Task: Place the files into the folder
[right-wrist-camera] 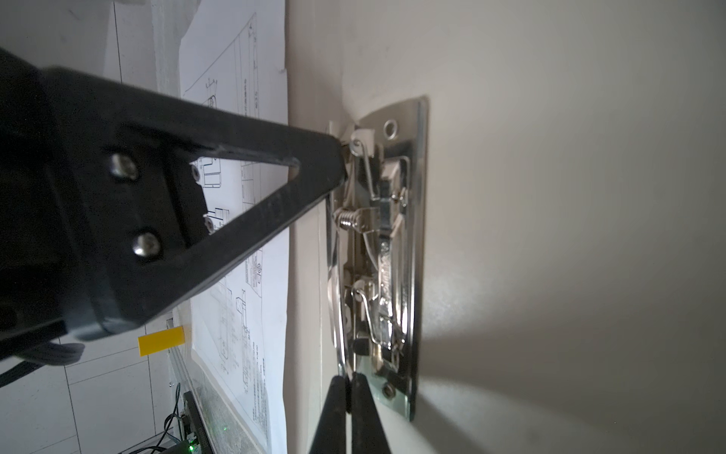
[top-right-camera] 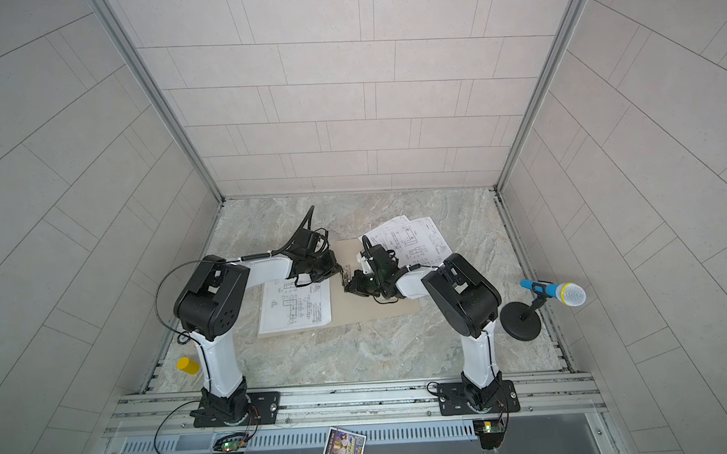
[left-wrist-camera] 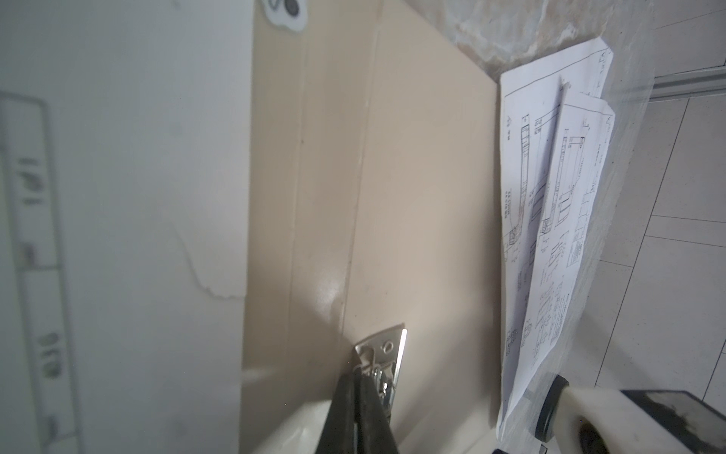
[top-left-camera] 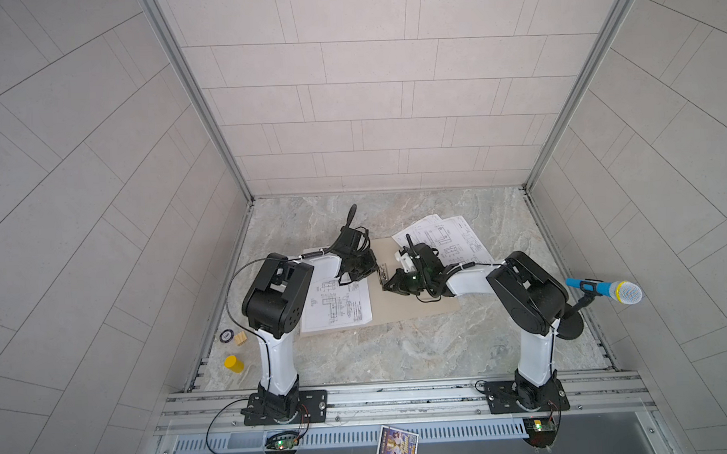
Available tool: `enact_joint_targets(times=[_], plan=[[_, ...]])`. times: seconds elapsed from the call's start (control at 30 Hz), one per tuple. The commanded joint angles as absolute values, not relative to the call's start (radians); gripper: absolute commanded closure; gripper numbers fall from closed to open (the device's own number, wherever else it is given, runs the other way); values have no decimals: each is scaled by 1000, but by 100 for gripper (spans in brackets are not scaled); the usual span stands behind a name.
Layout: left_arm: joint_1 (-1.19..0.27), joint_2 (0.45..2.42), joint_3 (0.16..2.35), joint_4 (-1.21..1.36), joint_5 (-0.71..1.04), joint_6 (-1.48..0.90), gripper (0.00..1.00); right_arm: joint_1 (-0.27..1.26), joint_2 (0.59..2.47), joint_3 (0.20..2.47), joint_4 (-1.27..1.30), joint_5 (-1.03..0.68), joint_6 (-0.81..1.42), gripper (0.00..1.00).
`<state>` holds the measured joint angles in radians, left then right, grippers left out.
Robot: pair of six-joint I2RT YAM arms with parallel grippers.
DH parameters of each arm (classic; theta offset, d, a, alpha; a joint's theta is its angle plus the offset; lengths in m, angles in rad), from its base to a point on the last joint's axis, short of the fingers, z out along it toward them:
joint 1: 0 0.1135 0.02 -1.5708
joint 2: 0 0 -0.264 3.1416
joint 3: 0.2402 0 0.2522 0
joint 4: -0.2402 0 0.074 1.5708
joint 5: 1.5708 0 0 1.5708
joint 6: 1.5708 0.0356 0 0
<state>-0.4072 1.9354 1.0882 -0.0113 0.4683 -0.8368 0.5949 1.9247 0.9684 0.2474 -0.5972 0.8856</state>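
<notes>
The tan folder (top-left-camera: 402, 307) (top-right-camera: 366, 305) lies open on the marble table. One of the files (top-left-camera: 339, 306) (top-right-camera: 296, 303) rests on its left flap, seen as a white sheet (left-wrist-camera: 137, 196) in the left wrist view. Other files (top-left-camera: 449, 237) (left-wrist-camera: 550, 188) overlap at the folder's far right corner. At the spine sits a metal clip (top-left-camera: 383, 273) (right-wrist-camera: 389, 255). My left gripper (top-left-camera: 375, 266) (left-wrist-camera: 363, 369) is shut on one end of the clip's raised plate. The right gripper (top-left-camera: 388, 283) (right-wrist-camera: 349, 379) is shut on the other end.
A blue microphone (top-left-camera: 603, 288) on a black stand is at the right edge. A yellow cylinder (top-left-camera: 233, 363), a wooden block (top-left-camera: 241, 338) and a dark chip (top-left-camera: 226, 336) lie by the left arm's base. A colourful card (top-left-camera: 396, 441) lies below the rail.
</notes>
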Motion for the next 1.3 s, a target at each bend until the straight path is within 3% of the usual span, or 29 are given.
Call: enact_joint_targets(times=[0.0,0.57,1.27], plan=[[-413,1911,1081,-29,475,-826,98,600,1963,993,118,-543,818,100],[-413,1921,1085,-17,486,-826,98,608,1981,1069,-163,-337,672,100],[-412,1941,1085,-9,517,-815,98,608,1998,1052,-163,-234,702,100]])
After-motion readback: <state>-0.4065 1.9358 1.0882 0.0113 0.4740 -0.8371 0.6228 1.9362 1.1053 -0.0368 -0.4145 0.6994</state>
